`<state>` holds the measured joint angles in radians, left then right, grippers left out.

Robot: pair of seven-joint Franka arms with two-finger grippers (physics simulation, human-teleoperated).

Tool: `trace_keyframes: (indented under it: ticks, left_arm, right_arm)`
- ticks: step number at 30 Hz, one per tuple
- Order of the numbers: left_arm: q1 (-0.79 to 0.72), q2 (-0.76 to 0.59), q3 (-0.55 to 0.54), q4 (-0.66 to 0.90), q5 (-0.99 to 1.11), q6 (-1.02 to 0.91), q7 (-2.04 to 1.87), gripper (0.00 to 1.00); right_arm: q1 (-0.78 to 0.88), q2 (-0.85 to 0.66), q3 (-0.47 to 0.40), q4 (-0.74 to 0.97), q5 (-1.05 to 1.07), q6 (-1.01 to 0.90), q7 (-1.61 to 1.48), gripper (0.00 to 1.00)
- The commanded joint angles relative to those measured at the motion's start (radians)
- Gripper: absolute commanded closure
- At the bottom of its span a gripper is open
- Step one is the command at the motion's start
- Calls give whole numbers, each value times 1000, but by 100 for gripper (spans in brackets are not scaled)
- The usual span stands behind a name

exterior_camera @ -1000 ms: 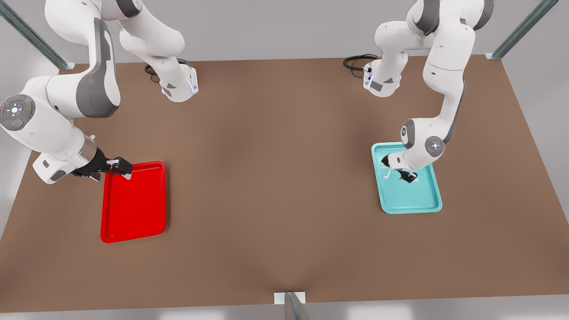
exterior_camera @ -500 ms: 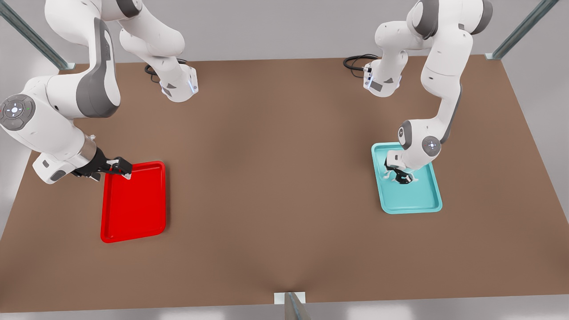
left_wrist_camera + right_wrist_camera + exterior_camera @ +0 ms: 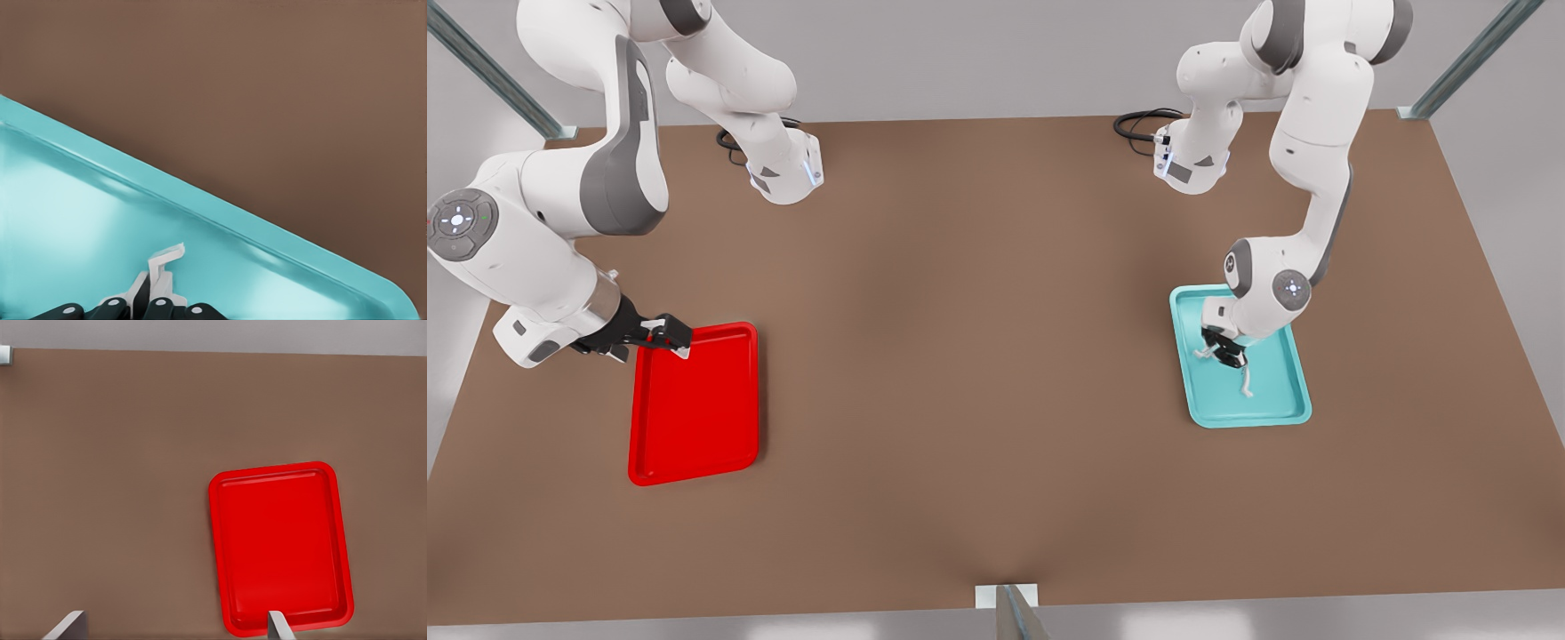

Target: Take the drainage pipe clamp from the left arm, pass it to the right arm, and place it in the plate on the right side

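A plain brown tabletop (image 3: 978, 356) is backed by a grey wall, and the small white half-ring clamp (image 3: 1243, 380), long axis toward the table's front edge, is gripped over the teal tray (image 3: 1294, 404) by the left gripper (image 3: 1227, 352), while the right gripper (image 3: 667, 338) is held spread above the glossy red tray (image 3: 694, 444).

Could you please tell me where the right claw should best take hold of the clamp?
Probably by its free end. The left claw pinches the clamp over the teal tray, and one footed end juts out beyond it. Come from that open side, with the fingers across the thin strap.
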<state>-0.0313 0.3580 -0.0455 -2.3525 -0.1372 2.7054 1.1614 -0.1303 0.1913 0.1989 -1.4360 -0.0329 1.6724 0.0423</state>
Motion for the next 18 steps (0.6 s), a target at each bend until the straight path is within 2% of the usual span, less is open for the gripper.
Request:
trace_keyframes:
  ticks: [1, 6, 9, 10, 13, 15, 18]
  left_arm:
    - [-1, -13, -1, 2, -1, -29, 55, 79]
    - [-15, -44, -2, 13, -1, -75, -17, 79]
    - [-44, -136, -5, 22, 1, -154, -285, 79]
    - [-73, -162, -5, 58, 1, -228, -445, 79]
    - [-164, -209, -5, 90, 1, -282, -968, 79]
    - [-236, -206, -5, 185, 2, -411, -1279, 79]
    - [-366, -172, -7, 278, 2, -423, -1822, 79]
  right_arm:
    - [0, -1, 0, 0, 1, 0, -1, 0]
    - [0, -1, 0, 0, 1, 0, -1, 0]
    - [0, -1, 0, 2, 1, 0, -1, 0]
    - [0, -1, 0, 0, 1, 0, -1, 0]
    - [0, -4, 37, 0, -42, -19, 10, 0]
    - [0, -7, 48, 0, -42, -22, 10, 0]
    - [1, -9, 66, 0, -55, -22, 10, 0]
